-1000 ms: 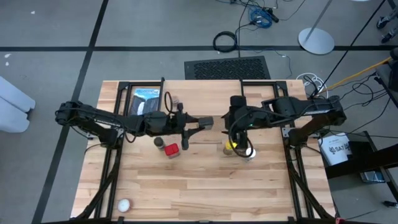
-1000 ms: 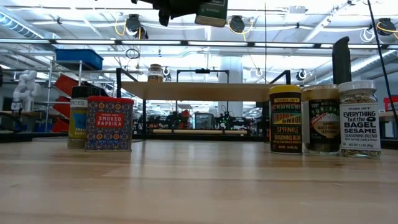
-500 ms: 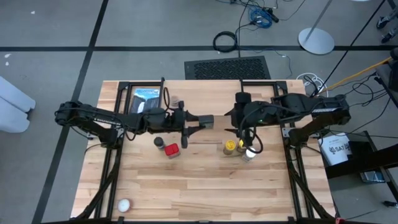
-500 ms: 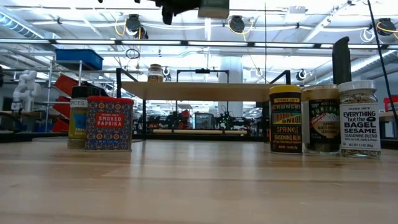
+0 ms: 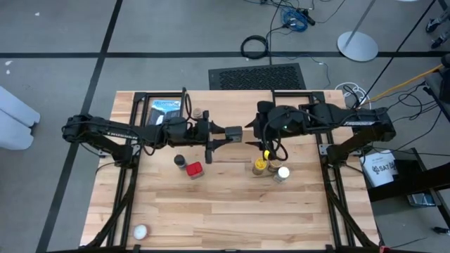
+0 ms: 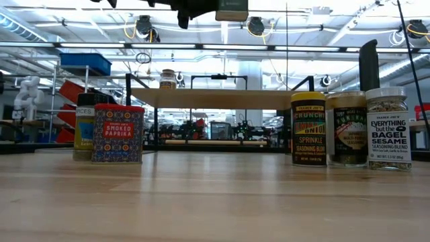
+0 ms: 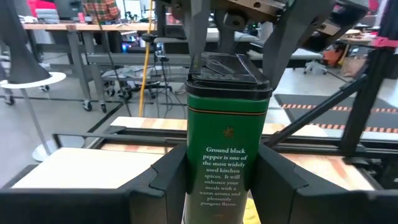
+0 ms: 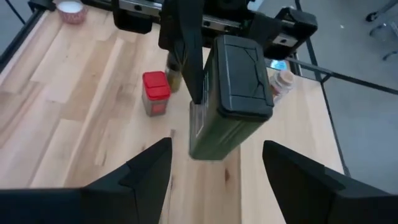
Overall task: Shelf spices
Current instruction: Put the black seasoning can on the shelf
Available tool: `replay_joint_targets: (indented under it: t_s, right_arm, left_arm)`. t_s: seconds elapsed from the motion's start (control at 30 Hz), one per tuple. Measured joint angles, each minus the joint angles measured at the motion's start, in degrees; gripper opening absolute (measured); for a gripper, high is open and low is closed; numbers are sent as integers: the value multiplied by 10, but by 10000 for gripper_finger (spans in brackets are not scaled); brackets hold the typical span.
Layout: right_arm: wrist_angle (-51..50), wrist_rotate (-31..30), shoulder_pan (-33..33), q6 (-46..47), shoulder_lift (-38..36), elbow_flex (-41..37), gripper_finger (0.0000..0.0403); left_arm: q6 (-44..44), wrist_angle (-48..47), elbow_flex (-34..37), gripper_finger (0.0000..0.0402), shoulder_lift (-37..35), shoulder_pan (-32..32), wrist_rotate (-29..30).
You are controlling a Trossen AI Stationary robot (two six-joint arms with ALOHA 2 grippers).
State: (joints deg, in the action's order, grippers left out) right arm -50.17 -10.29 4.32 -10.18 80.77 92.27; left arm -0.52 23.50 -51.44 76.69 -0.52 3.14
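The left tool (image 7: 217, 180) holds the black square tin (image 7: 226, 149) by its two flat sides, high above the middle of the surface (image 5: 232, 204) near the shelf (image 6: 218, 98). The tin looks stiff, light and a little smooth, so a hold on the flat sides below the lid seems safest. The right tool (image 8: 217, 165) stands wide and empty just before it; the tin's bottom is cut off, and in the top view the arms hide only a strip of the surface.
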Motion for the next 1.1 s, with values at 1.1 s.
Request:
replay_joint_targets:
  t_s: [1.1]
  right_arm:
    - [-25, 139, -141, -44, 0, -1, 240]
  left_arm:
    - [-28, 67, 6, 149, 76, -80, -45]
